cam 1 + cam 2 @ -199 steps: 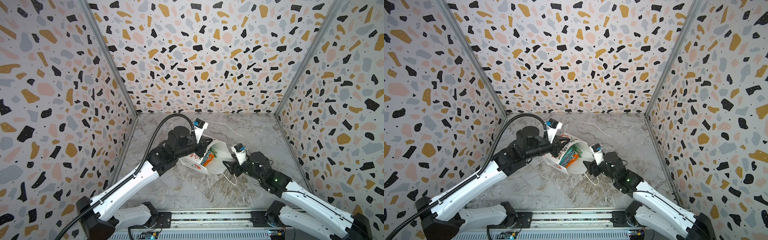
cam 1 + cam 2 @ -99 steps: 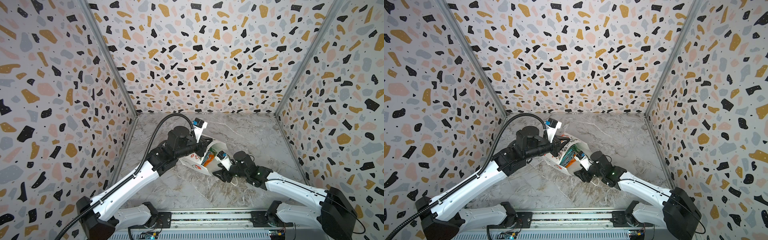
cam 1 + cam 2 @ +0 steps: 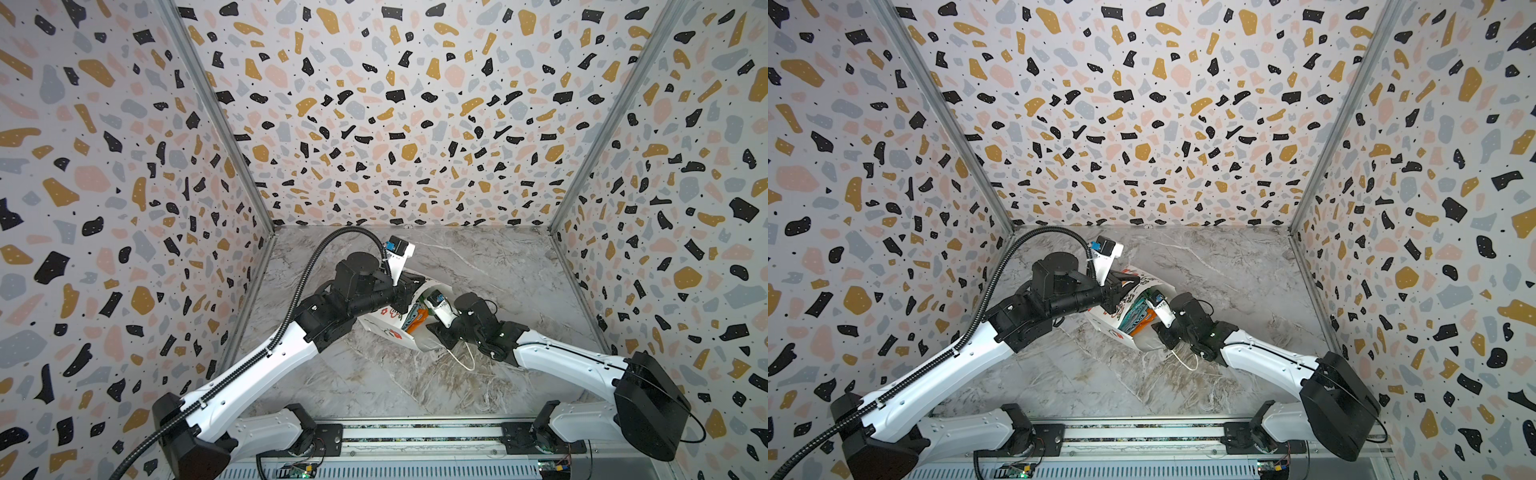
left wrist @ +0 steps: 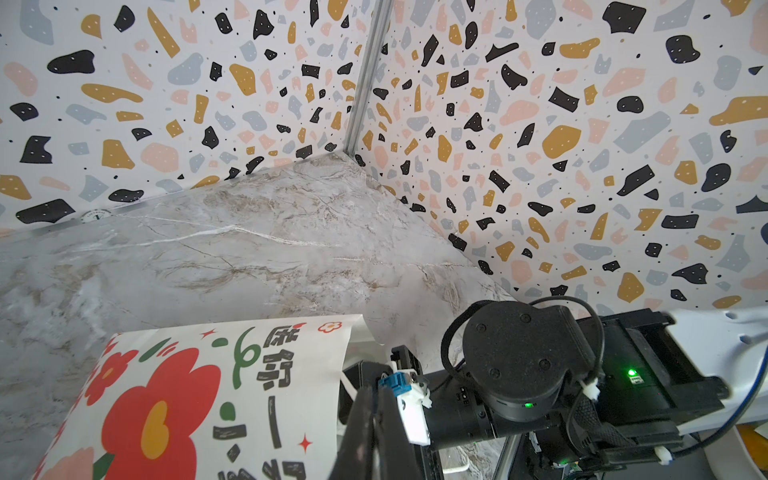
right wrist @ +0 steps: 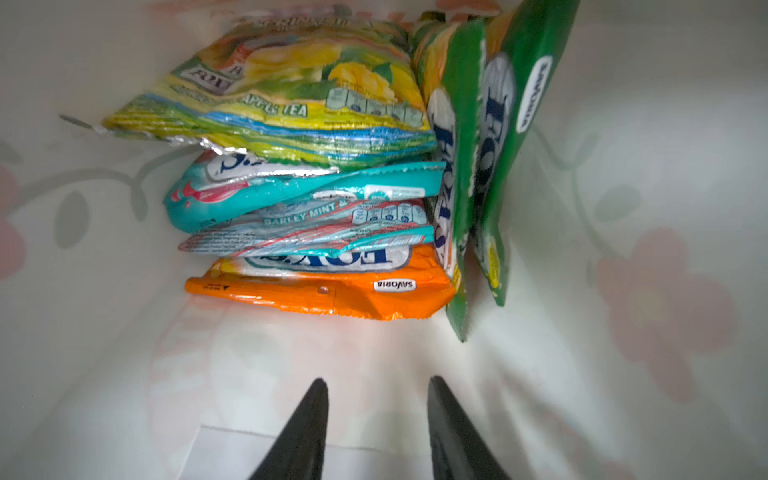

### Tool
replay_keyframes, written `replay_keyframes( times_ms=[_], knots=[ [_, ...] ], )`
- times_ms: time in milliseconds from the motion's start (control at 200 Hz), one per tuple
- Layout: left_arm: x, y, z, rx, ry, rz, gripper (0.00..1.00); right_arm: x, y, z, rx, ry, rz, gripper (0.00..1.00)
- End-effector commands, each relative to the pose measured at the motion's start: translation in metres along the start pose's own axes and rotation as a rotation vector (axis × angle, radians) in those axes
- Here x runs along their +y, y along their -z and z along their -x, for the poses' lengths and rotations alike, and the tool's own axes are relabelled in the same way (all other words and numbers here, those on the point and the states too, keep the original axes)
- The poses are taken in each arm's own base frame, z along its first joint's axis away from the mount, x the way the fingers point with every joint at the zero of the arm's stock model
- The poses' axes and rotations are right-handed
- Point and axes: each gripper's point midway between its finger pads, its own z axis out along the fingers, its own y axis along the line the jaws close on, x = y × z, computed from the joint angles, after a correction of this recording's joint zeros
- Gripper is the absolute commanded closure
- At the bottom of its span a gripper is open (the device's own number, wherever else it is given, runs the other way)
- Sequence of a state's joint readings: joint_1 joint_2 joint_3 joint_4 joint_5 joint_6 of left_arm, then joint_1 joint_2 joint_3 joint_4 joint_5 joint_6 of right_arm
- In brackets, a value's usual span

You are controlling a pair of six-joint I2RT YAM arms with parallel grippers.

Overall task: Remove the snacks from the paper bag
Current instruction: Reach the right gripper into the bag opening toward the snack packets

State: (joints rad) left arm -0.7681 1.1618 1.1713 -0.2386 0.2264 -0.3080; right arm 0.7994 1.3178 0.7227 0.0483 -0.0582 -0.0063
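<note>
Six snacks [image 5: 316, 216] sit, seemingly untouched, just beyond right tool [image 5: 376, 379].

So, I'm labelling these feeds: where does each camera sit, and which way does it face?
Top views: high at the front, looking down at the table and paper bag; left arm and right arm show.
Left wrist: beside the bag's flowered side, facing a far corner; left gripper and right arm show.
Right wrist: inside the bag, facing the snacks; right gripper open.
All share the bag.
</note>
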Motion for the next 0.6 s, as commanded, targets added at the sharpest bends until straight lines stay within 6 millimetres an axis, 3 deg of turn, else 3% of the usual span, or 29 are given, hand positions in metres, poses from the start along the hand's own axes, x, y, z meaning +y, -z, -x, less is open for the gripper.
replay_keyframes(
  times_ms=[0,285,596],
  knots=[
    [-0.011,0.007,0.019,-0.065,-0.013,-0.036,1.0,-0.014,-0.001,0.023,-0.075,0.002,-0.062,0.62],
    [-0.013,0.01,0.02,-0.066,-0.022,-0.042,1.0,-0.036,-0.017,0.029,-0.098,0.007,-0.125,0.63],
    [-0.015,0.012,0.021,-0.068,-0.026,-0.047,1.0,-0.043,-0.036,0.026,-0.089,0.03,-0.146,0.69]
  ],
)
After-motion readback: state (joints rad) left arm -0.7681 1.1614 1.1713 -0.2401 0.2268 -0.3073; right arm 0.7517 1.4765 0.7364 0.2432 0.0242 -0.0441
